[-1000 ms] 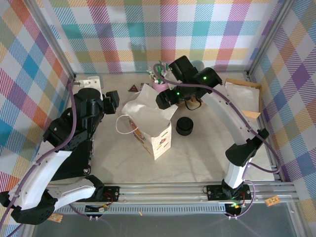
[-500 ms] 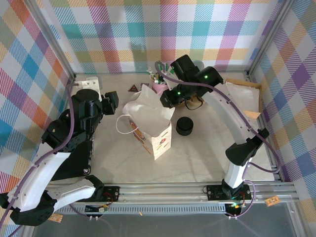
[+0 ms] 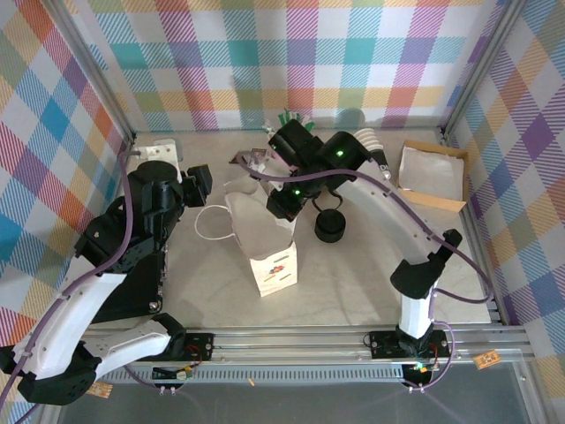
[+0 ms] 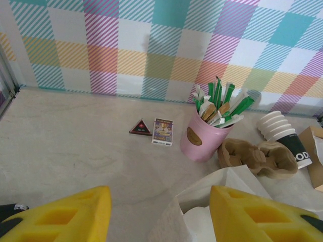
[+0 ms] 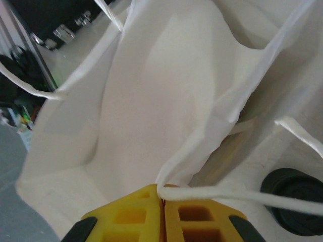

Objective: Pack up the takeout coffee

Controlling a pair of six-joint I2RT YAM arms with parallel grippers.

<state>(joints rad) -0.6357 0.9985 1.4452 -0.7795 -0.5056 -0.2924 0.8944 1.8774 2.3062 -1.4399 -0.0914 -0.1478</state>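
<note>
tabletop (image 3: 353,283) | left gripper (image 4: 159,199) apart | right gripper (image 5: 161,195) clamped on paper bag (image 5: 151,101) rim, inside blurred

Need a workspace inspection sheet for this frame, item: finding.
Surface: beige table, no spills seen.
Job's things: paper bag upright, mouth open.
Clutter: black lid stack beside the bag; pink cup of sachets, cardboard cup tray, stack of white cups and box at the back.
Pincers: left pincer open, beside the bag; right pincer shut on the bag's rim.
Cables: purple cable along each arm, no snag seen.
Surroundings: plaid walls, metal frame.
</note>
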